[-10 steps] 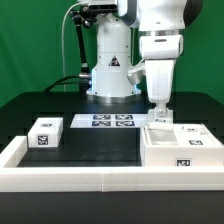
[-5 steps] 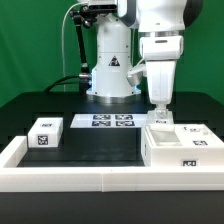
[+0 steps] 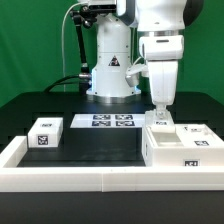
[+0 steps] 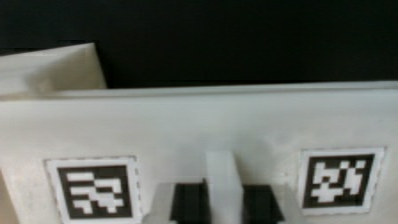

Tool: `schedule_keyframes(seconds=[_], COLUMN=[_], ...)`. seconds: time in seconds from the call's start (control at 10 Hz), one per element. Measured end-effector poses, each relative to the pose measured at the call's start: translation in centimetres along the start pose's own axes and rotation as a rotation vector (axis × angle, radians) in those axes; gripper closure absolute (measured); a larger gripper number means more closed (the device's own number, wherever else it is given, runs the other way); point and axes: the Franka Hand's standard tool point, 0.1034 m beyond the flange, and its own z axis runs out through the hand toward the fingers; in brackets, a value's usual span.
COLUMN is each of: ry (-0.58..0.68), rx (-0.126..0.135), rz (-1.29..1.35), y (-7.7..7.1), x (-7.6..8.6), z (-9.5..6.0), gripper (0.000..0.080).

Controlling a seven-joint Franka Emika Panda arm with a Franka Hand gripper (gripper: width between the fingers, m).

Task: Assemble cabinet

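White tagged parts on a black tabletop (image 3: 100, 150)
The large white boxy plastic cabinet shell (image 3: 178, 150), the small white block (image 3: 46, 132) and the flat white marker board (image 3: 112, 121) each bear black-and-white square tag patterns.

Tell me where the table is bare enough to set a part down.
Biggest free patch: the black table between the small block and the cabinet, with the marker board behind and the front rail toward the camera. Crowded on the exterior view's right, where the gripper hangs over the cabinet.
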Motion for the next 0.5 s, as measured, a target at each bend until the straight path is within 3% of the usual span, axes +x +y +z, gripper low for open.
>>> schedule_keyframes(seconds=[0.5], ry=[0.000], rx=[0.007], rz=[-0.051], y=[0.72], x=[0.04], z=[0.05], gripper=[0.0729])
